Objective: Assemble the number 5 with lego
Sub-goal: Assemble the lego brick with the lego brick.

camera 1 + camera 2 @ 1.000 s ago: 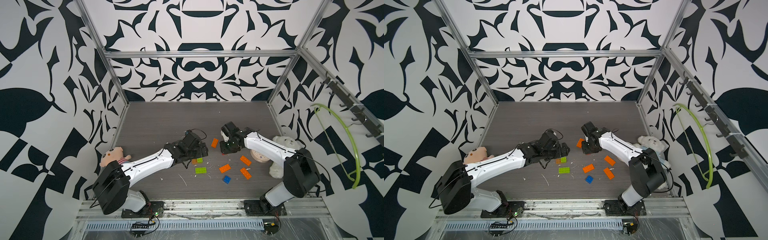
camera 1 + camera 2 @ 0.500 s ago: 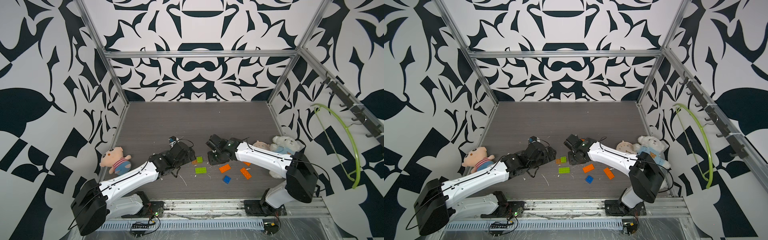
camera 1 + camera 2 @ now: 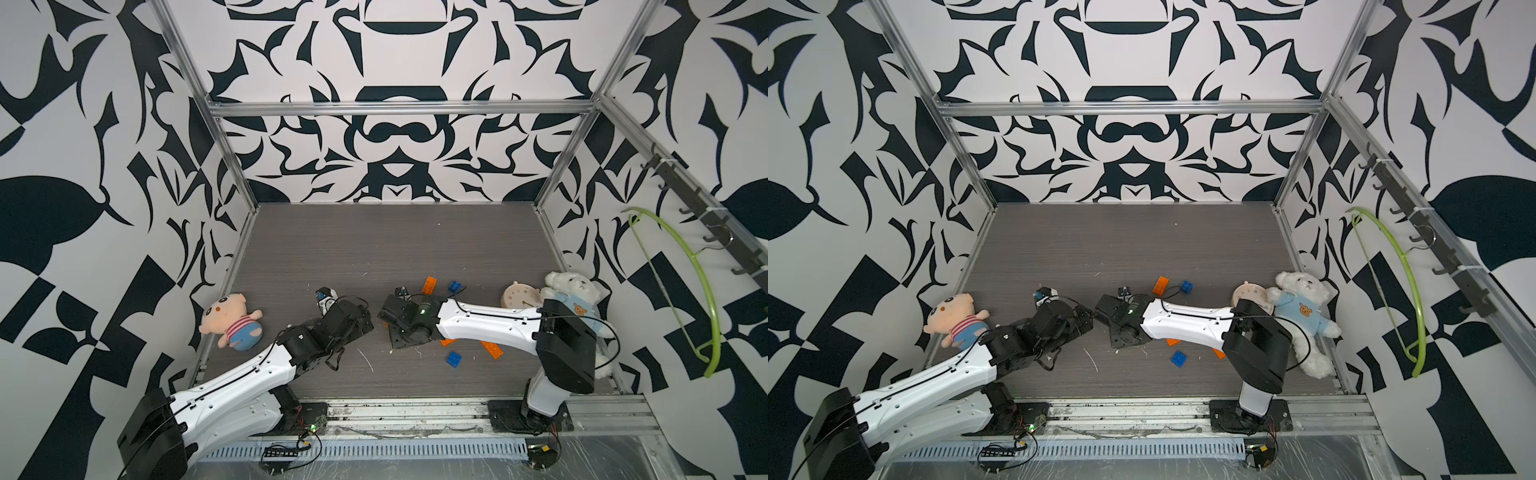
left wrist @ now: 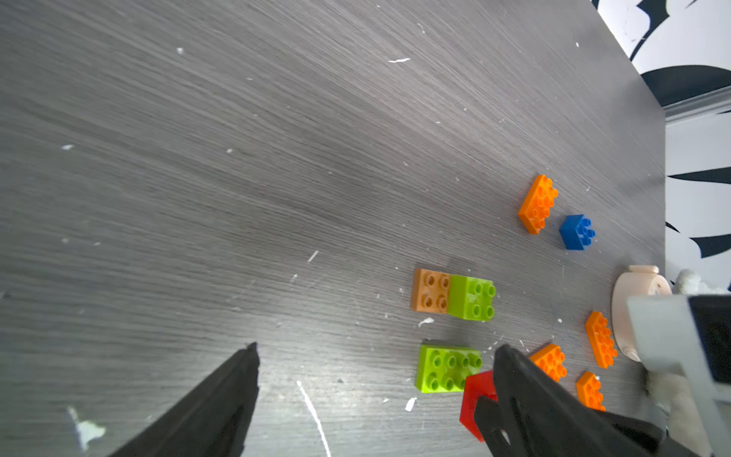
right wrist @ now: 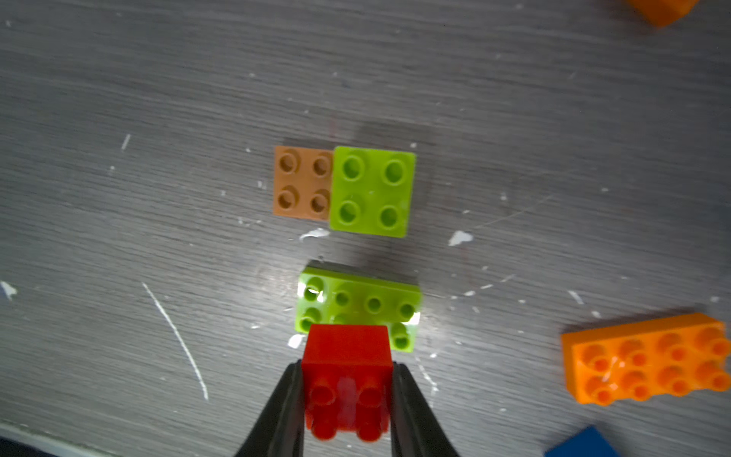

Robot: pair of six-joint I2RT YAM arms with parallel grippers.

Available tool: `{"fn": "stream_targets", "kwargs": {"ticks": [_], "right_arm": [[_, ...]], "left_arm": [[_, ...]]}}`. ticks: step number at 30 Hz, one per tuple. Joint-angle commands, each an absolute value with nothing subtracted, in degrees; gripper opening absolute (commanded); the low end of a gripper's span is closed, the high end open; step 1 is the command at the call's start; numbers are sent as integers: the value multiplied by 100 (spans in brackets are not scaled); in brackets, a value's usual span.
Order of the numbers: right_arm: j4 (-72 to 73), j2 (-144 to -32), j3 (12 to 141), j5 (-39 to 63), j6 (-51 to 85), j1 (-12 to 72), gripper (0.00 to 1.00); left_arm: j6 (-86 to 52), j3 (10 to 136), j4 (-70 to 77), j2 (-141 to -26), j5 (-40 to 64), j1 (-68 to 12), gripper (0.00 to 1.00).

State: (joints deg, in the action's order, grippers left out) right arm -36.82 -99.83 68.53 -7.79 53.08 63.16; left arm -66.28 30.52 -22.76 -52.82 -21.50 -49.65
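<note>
In the right wrist view my right gripper is shut on a red lego brick, its studs facing the camera. It hangs just over a lime green oblong brick. Beyond that lie a lime square brick and a brown-orange square, touching side by side. My left gripper stands open over bare table next to the lime oblong, with nothing between its fingers. One of its fingers partly hides the red brick. In both top views the arms cover these bricks.
Loose orange bricks and blue bricks lie round the right arm. A pig plush lies at the left edge. A white bear and a small clock sit at the right.
My right gripper has swung left and toward the front, ending over the lime bricks. My left arm has drawn back toward the front left, still open.
</note>
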Motion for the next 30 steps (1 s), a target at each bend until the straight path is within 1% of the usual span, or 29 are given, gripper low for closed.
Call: {"fn": "stream_targets", "kwargs": {"ticks": [1, 6, 7, 9, 18, 30], "right_arm": [[-3656, -10091, 7129, -906, 5699, 6363, 29], [-3834, -10272, 7327, -1003, 5920, 6448, 29], [-3900, -10289, 7351, -1223, 5967, 6449, 29], [-3965, -10327, 7374, -1298, 6037, 6450, 29], [-4173, -10621, 7691, -1190, 5869, 6446, 29], [-4254, -10758, 7711, -1134, 5849, 6445, 29]], "left_arm": [[-6688, 2925, -2518, -5097, -2259, -4887, 99], [-6664, 2843, -2602, -4916, -2294, -4809, 99], [-6654, 2832, -2610, -4897, -2296, -4799, 99], [-6653, 2805, -2633, -4862, -2302, -4766, 99], [-6630, 2759, -2518, -4872, -2248, -4711, 99], [-6601, 2914, -2500, -5062, -2198, -4705, 99]]}}
